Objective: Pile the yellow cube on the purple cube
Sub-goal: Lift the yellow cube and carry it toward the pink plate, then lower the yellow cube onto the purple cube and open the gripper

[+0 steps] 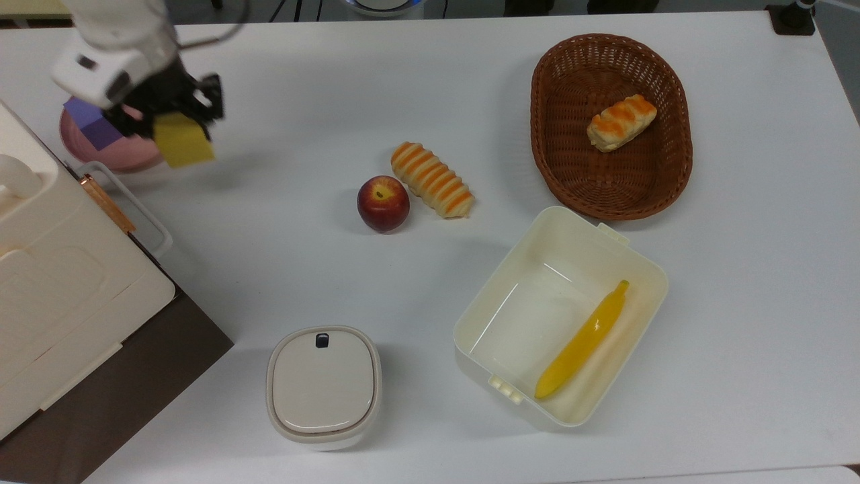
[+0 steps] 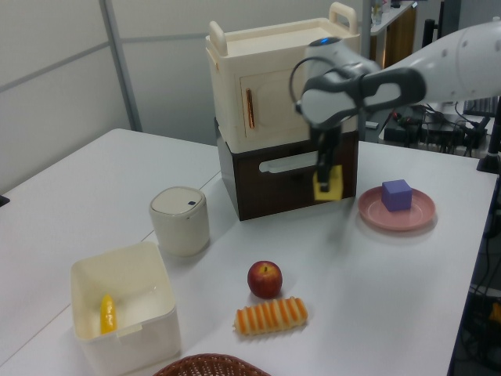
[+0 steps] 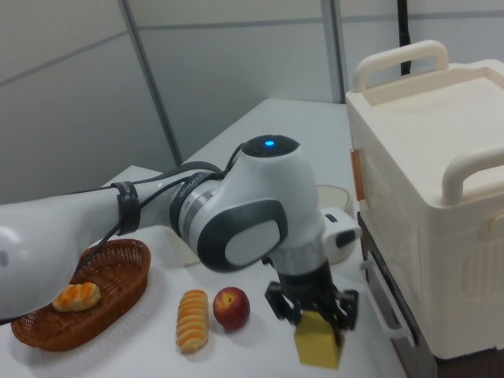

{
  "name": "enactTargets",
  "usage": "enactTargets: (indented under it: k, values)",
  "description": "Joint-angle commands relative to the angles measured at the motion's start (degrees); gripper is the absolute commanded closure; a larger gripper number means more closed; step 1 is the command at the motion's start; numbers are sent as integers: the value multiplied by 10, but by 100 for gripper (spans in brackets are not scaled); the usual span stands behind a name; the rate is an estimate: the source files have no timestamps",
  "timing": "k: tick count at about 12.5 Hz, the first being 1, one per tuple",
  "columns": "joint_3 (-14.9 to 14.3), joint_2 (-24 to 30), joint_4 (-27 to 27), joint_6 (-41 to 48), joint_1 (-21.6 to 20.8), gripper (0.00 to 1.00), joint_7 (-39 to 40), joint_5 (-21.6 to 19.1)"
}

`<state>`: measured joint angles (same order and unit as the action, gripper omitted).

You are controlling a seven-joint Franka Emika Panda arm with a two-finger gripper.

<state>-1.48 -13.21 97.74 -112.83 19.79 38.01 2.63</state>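
Observation:
My gripper (image 1: 176,122) is shut on the yellow cube (image 1: 183,140) and holds it in the air, off the table. In the top view the cube hangs just right of the pink plate (image 1: 138,160). The purple cube (image 1: 91,125) rests on that plate, partly hidden by my gripper's body. In the left view the yellow cube (image 2: 329,182) hangs under the gripper (image 2: 325,172), left of the purple cube (image 2: 397,195) on its plate (image 2: 395,217) and higher than it. The right view has the gripper (image 3: 313,316) clamped on the top of the yellow cube (image 3: 319,344).
A cream cabinet (image 1: 60,282) stands at the top view's left edge, close to the plate. An apple (image 1: 383,204) and a striped bread (image 1: 432,179) lie mid-table. A lidded pot (image 1: 324,386) stands near the top view's bottom edge, and a white box (image 1: 470,323) holding a banana (image 1: 583,341) and a basket (image 1: 541,101) lie further right.

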Motion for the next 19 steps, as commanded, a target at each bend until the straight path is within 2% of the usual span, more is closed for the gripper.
enactTargets:
  k: [1, 7, 11, 14, 18, 19]
  values:
    - [5, 59, 40, 16, 75, 74, 106, 2]
    - [3, 41, 34, 9, 164, 71, 190, 2]
    - [0, 18, 32, -17, 191, 68, 218, 2]
    - [0, -9, 31, -59, 192, 68, 212, -6]
    - [0, -19, 30, -75, 192, 51, 212, -7]
    - [0, -23, 26, -75, 192, 42, 212, -7]
